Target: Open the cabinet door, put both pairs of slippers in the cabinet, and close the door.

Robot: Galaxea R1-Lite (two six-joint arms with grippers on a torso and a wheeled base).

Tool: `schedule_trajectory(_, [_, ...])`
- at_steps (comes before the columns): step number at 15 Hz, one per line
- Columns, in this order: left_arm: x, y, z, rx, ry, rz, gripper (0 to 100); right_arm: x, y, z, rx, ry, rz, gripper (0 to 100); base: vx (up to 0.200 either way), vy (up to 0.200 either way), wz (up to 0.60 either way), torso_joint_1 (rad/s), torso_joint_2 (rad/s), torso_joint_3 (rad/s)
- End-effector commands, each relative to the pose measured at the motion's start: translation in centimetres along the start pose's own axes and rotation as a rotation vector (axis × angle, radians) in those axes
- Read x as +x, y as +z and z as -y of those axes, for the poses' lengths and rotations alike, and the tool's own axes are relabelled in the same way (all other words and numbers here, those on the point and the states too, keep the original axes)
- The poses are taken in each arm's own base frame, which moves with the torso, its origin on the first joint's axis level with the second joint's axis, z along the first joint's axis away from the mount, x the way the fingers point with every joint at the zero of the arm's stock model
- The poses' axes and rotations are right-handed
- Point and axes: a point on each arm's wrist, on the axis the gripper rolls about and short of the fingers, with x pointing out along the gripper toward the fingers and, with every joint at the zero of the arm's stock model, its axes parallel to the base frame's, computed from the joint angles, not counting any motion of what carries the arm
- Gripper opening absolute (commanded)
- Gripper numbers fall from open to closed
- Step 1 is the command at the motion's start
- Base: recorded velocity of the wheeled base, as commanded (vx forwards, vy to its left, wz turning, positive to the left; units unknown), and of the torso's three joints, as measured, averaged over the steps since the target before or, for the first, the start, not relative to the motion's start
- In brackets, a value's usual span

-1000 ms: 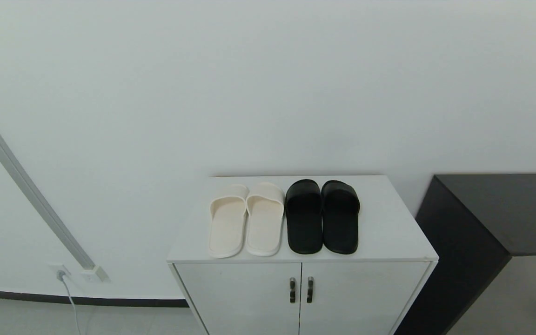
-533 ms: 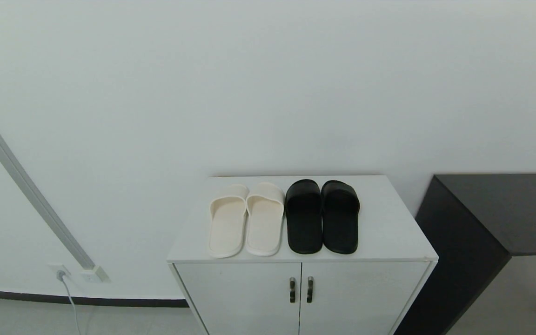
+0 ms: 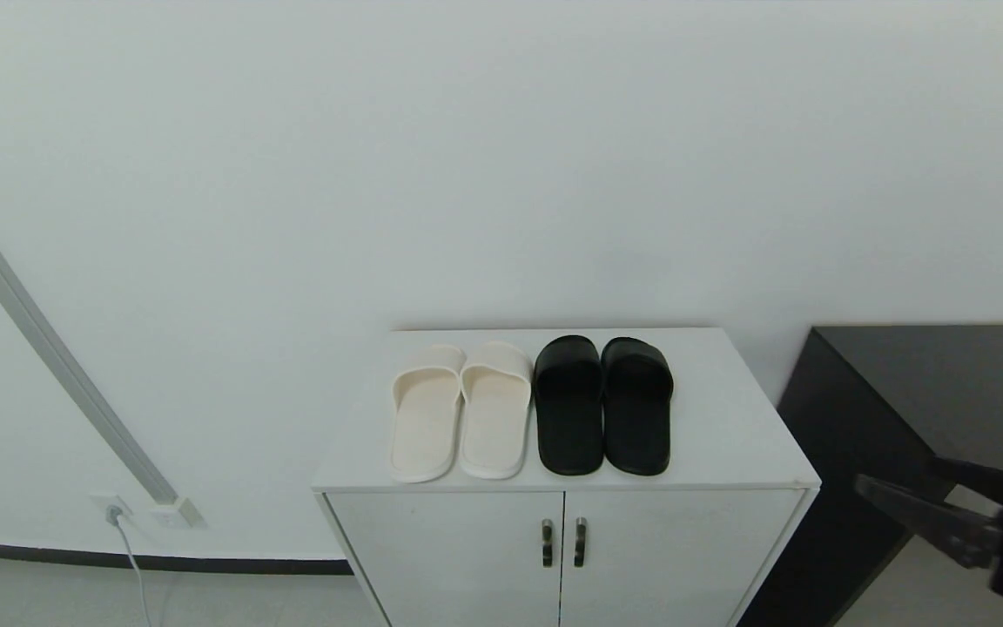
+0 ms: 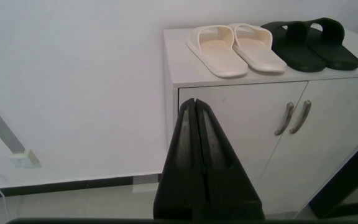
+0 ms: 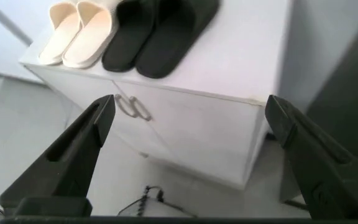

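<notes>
1. The white cabinet (image 3: 728, 418) has two doors (image 3: 458, 557). Both are shut. Two small dark handles (image 3: 547, 542) sit side by side in the middle.
2. The cream slippers (image 3: 460, 414) lie flat on top of it, side by side, toes to the back.
3. The black slippers (image 3: 603, 409) lie the same way, right next to the cream pair, on the right.

White cabinet (image 3: 728, 435) top: cream slippers (image 3: 488, 418), black slippers (image 3: 571, 418) just beside, toes toward wall.
</notes>
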Motion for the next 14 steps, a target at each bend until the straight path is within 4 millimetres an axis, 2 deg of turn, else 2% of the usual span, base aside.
schedule_trajectory(1, [0.0, 0.0, 0.0, 0.0, 0.0, -0.001, 0, 8.1, -0.2, -4.2, -0.008, 0.049, -0.095, 100, 0.0, 0.0, 0.0, 0.0, 0.0, 0.0])
schedule_trajectory(3, [0.0, 0.0, 0.0, -0.002, 0.0, -0.001, 0, 12.0, 0.6, -7.2, 0.004, 0.038, -0.08, 100, 0.0, 0.0, 0.0, 0.0, 0.0, 0.0])
schedule_trajectory(6, [0.0, 0.0, 0.0, -0.002, 0.0, -0.001, 0, 16.9, 1.0, -10.1, -0.008, -0.032, -0.044, 100, 0.0, 0.0, 0.0, 0.0, 0.0, 0.0])
schedule_trajectory(7, [0.0, 0.0, 0.0, -0.002, 0.0, -0.002, 0, 17.8, 0.8, -10.5, -0.011, -0.051, -0.039, 100, 0.0, 0.0, 0.0, 0.0, 0.0, 0.0])
schedule_trajectory(8, [0.0, 0.0, 0.0, -0.002, 0.0, -0.001, 0, 20.2, 0.8, -11.3, -0.011, -0.119, -0.01, 100, 0.0, 0.0, 0.0, 0.0, 0.0, 0.0])
schedule_trajectory(9, [0.0, 0.0, 0.0, -0.002, 0.0, -0.002, 0, 21.9, 0.7, -11.7, -0.01, -0.161, 0.008, 100, 0.0, 0.0, 0.0, 0.0, 0.0, 0.0])
schedule_trajectory(12, [0.0, 0.0, 0.0, -0.002, 0.0, -0.001, 0, 25.5, 0.8, -12.2, 0.0, -0.291, 0.067, 100, 0.0, 0.0, 0.0, 0.0, 0.0, 0.0])
schedule_trajectory(14, [0.0, 0.0, 0.0, -0.002, 0.0, -0.002, 0, 27.0, 0.5, -12.0, -0.003, -0.346, 0.068, 100, 0.0, 0.0, 0.0, 0.0, 0.0, 0.0])
